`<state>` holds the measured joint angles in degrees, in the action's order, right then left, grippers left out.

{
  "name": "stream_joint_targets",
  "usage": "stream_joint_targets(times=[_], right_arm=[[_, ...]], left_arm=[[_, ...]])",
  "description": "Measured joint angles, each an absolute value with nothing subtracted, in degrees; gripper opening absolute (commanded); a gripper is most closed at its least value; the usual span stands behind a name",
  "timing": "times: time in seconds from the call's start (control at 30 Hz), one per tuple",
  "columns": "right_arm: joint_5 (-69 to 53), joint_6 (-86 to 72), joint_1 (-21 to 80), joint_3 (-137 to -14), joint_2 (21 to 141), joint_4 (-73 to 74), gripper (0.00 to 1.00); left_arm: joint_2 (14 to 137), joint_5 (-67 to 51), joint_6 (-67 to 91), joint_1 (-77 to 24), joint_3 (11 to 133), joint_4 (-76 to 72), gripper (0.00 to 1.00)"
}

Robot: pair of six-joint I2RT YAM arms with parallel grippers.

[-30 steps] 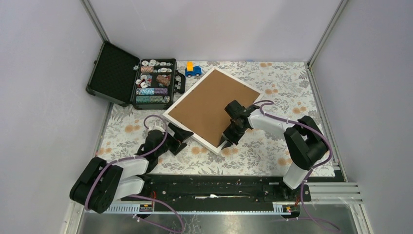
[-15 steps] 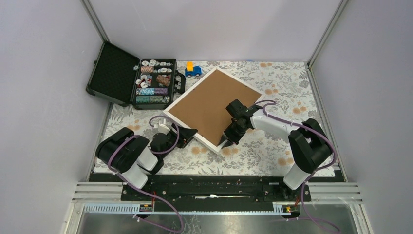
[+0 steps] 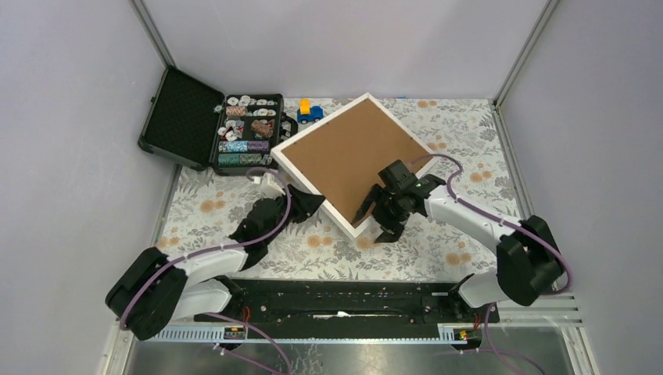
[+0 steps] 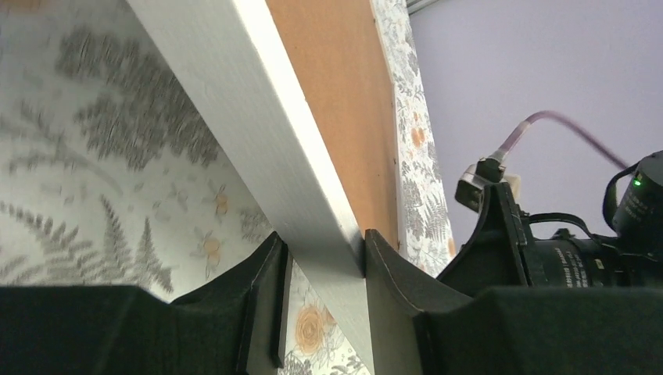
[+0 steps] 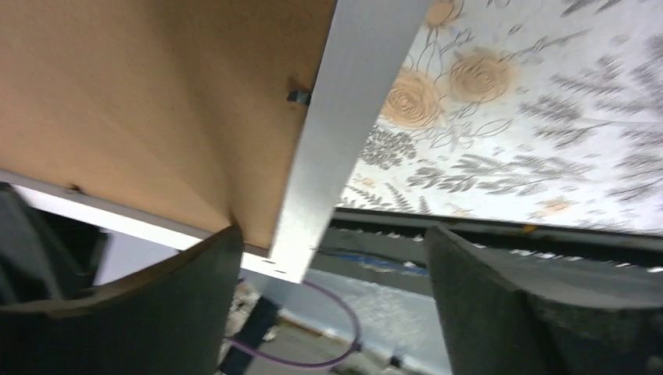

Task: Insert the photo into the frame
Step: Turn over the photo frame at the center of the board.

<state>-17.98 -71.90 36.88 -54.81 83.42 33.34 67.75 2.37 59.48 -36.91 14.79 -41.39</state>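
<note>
The frame (image 3: 344, 152) shows its brown back and white moulding and stands tilted, its near edge lifted off the table. My left gripper (image 3: 311, 205) is shut on the near-left moulding; in the left wrist view the white moulding (image 4: 234, 101) runs between both fingers of the left gripper (image 4: 322, 258), which touch it. My right gripper (image 3: 379, 219) stands open at the frame's near corner. In the right wrist view the frame's corner (image 5: 352, 117) lies between the wide-apart jaws of the right gripper (image 5: 332, 266), close to the left finger. The photo is out of view.
An open black case (image 3: 246, 133) with several sorted small items stands at the back left, its lid (image 3: 180, 117) laid outward. A blue and yellow toy truck (image 3: 309, 112) sits just behind the frame's far-left edge. A floral cloth (image 3: 438, 234) covers the table.
The left gripper has closed on the moulding. The right gripper has opened and let go of the near corner. The frame has turned and its near edge has risen.
</note>
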Motion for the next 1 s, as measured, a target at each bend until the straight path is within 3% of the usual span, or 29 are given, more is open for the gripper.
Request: stream_joint_targets(times=[0.17, 0.47, 0.7, 0.83, 1.0], right_arm=[[-13.37, -52.34, 33.1, -54.89, 75.05, 38.26, 1.0], [-18.5, -33.39, 9.43, -64.6, 69.69, 43.16, 1.0], [-24.47, -34.46, -1.8, -93.17, 83.26, 47.72, 1.0], [-27.4, -41.34, -6.92, -94.06, 83.4, 47.81, 1.0], [-31.09, -49.15, -10.68, -86.85, 80.6, 44.91, 1.0]], left_arm=[[62.26, 2.98, 44.86, -38.3, 25.04, -28.51, 0.0], [62.13, 1.3, 11.62, -44.03, 41.47, -12.91, 0.0], [63.94, 2.02, -5.43, -49.39, 43.79, -8.95, 0.0], [65.39, 3.9, -9.13, -51.44, 43.4, -8.73, 0.0], [66.19, 6.76, -11.31, -53.28, 40.84, -12.21, 0.0]])
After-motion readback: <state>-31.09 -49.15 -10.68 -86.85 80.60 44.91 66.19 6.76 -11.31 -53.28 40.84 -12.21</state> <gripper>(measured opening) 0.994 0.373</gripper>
